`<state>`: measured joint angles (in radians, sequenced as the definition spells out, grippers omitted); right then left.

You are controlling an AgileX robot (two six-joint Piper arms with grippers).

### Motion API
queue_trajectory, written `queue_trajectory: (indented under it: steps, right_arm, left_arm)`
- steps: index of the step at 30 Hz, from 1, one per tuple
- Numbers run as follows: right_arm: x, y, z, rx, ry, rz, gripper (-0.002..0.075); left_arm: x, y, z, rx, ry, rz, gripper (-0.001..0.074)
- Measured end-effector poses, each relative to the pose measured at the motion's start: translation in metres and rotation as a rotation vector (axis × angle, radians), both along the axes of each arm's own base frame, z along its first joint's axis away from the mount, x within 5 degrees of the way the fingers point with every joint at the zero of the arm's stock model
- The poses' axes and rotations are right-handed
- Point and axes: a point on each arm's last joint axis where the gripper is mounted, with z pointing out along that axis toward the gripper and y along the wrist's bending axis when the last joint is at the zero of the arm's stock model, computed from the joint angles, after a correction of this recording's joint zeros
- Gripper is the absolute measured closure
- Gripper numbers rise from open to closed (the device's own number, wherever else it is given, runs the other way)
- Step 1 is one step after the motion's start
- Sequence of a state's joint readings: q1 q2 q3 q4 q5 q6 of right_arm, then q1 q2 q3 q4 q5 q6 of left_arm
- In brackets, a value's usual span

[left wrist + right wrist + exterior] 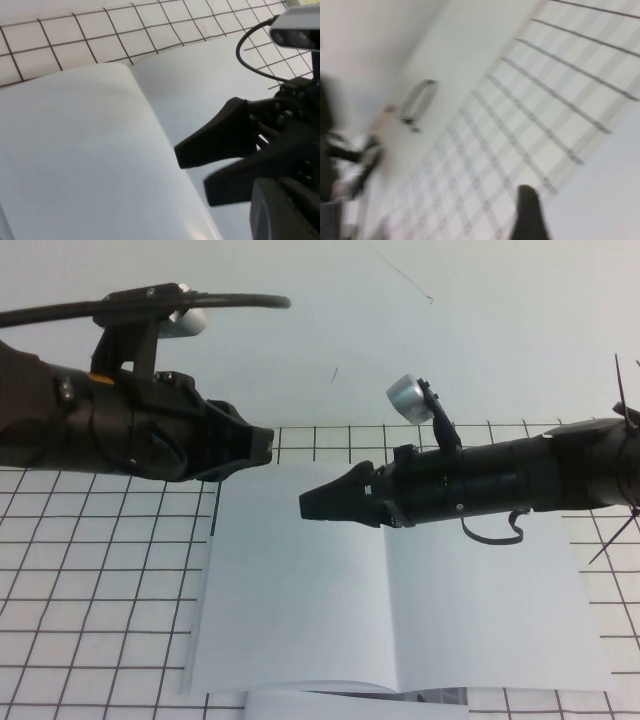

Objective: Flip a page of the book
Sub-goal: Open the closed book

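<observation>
The book point(480, 610) lies open and flat on the grid mat, and both pages showing are plain white. Its left page point(290, 590) rests flat, with sheet edges stepped along its outer side. My right gripper point(305, 506) hovers over that page near the spine, reaching in from the right. In the left wrist view the right gripper point(192, 170) stands open above the book point(90, 150), with nothing between its fingers. One dark fingertip point(527, 215) shows in the blurred right wrist view beside the book's white page point(605, 200). My left gripper point(268, 443) hangs above the book's far left corner.
A white mat with a black grid point(90, 590) covers the table under the book. A second white sheet edge point(310, 704) pokes in at the near side, with a dark strip point(430, 696) beside it. The right arm's silver camera point(408, 398) rises above the book.
</observation>
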<state>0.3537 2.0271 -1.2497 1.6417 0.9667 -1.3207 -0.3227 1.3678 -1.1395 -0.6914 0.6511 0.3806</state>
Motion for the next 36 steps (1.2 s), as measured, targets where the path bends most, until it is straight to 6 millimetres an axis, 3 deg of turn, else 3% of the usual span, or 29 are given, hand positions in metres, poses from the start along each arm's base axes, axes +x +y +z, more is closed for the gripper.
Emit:
queue_trajectory:
  steps: [3,6,9,14,17,24,27,36]
  right_arm:
    - [0.006,-0.004,-0.012,-0.119,-0.023,-0.054,0.0374]
    - [0.009,-0.007,-0.021,-0.188,-0.044,-0.079,0.0594]
    - [0.011,-0.008,-0.036,-0.240,-0.040,-0.077,0.0689]
    - [0.011,-0.010,-0.063,-0.326,-0.017,-0.042,0.0720]
    - [0.011,-0.012,-0.065,-0.354,-0.027,-0.034,0.0723]
    - [0.006,-0.024,-0.019,-0.490,-0.142,-0.051,0.0725]
    - [-0.002,-0.034,-0.010,-0.617,-0.132,-0.027,0.0725]
    - [-0.008,-0.053,-0.044,-0.891,0.015,0.051,0.0725]
  left_arm:
    - [-0.001,0.000,-0.001,0.001,0.016,-0.009,0.0738]
    - [-0.003,-0.001,-0.002,0.004,0.035,-0.020,0.0738]
    - [-0.001,-0.003,-0.008,0.006,0.067,-0.029,0.0738]
    - [0.010,-0.008,-0.026,-0.006,0.149,-0.031,0.0738]
    - [0.017,-0.012,-0.037,-0.023,0.193,-0.028,0.0738]
    - [0.042,-0.026,-0.076,-0.085,0.273,-0.037,0.0738]
    - [0.055,-0.030,-0.098,-0.085,0.285,-0.017,0.0738]
    - [0.070,-0.050,-0.169,0.036,0.355,-0.014,0.0738]
